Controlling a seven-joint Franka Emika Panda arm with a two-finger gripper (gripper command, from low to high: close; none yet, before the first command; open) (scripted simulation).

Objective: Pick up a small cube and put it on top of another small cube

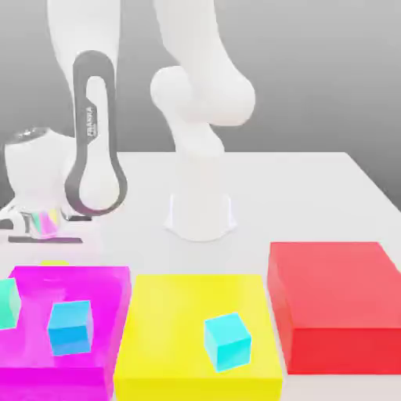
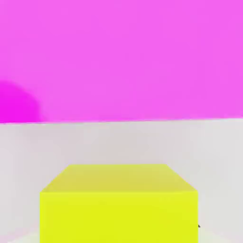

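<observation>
White table (image 1: 313,180), grey backdrop behind.

Small yellow cube (image 2: 118,204): bright yellow, upright, one flat face toward the hand camera, resting on the white counter (image 2: 118,142). In the exterior view its top edge shows at 9 o'clock, just behind the magenta block (image 1: 70,282).

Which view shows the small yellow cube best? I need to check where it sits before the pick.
The hand view: the small yellow cube is large and unobstructed there, on the white table before the magenta block. The exterior view shows just a sliver of its top behind the magenta block.
</observation>
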